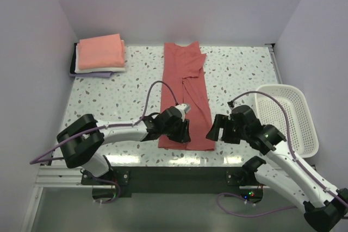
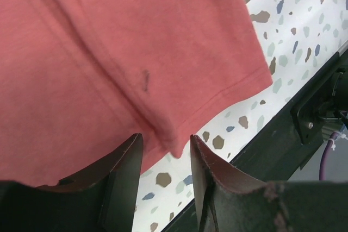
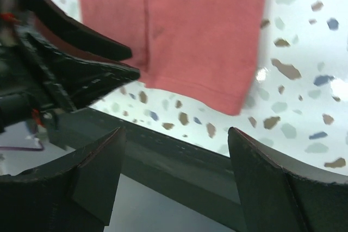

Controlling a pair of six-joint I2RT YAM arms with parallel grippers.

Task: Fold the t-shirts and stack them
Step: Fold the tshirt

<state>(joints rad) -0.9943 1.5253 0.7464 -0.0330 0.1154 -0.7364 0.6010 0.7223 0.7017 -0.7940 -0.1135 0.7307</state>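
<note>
Dusty-red t-shirt (image 1: 185,93) lies flat mid-worktop (image 1: 244,74), folded lengthwise. Left end effector (image 2: 166,142) is half-spread, straddling the near hem, no pinch yet. Right end effector (image 3: 176,134) is spread wide just off the hem corner. Risk: left catches only the top layer, right misses, fold skews.

light: bright, even, overhead | glare: table (image 1: 179,160) front edge | blur: right wrist view soft

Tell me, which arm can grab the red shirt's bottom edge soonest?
Left. The left claw straddles the shirt's near hem, ready to pinch it. The right claw hangs wide open beside the corner, off the cloth.
</note>
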